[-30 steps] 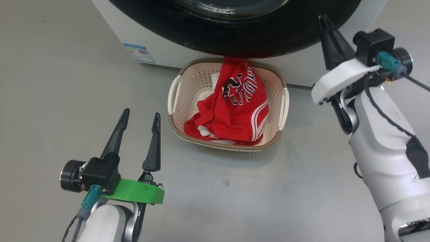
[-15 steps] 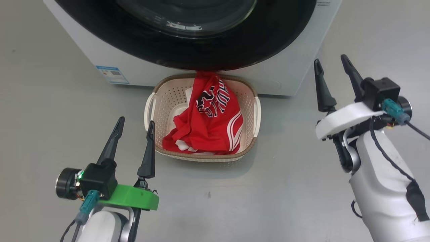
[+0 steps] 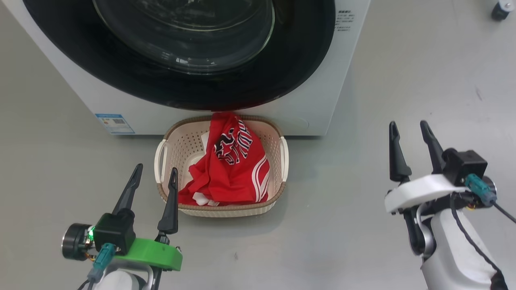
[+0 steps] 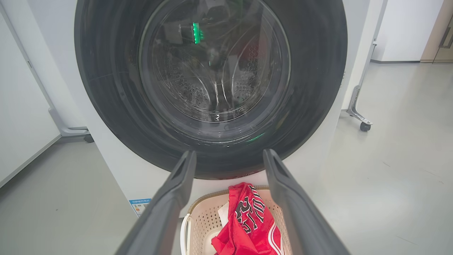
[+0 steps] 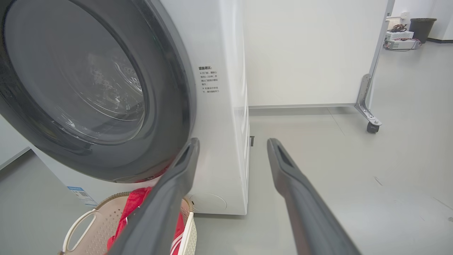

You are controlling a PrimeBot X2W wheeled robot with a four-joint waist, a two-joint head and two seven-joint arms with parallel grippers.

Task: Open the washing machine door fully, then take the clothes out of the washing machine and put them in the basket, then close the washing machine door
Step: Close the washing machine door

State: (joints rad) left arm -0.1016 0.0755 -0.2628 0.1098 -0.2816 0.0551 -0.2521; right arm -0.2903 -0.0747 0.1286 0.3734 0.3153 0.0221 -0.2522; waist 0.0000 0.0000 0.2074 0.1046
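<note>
The washing machine point(image 3: 314, 100) stands ahead with its black-rimmed washing machine door point(image 3: 193, 48) shut flat against the front; the steel drum shows through the glass point(image 4: 216, 63). The cream basket point(image 3: 173, 149) sits on the floor right below the door, holding the red clothes point(image 3: 229, 169). My left gripper point(image 3: 155, 177) is open and empty, just left of the basket's near corner. My right gripper point(image 3: 407, 131) is open and empty, well right of the basket and off the machine's right corner. The door point(image 5: 106, 88), the basket point(image 5: 95, 226) and the clothes point(image 5: 136, 202) also appear in the right wrist view.
Grey floor point(image 3: 342, 225) spreads all around. A white partition on castor feet point(image 5: 368, 117) stands behind and right of the machine. A blue sticker point(image 3: 115, 123) marks the machine's lower left front. A dark bin point(image 5: 419, 28) stands far off.
My right gripper went from shut near the door rim to open and has drawn back and right. The head camera has tilted up, bringing more of the door into view.
</note>
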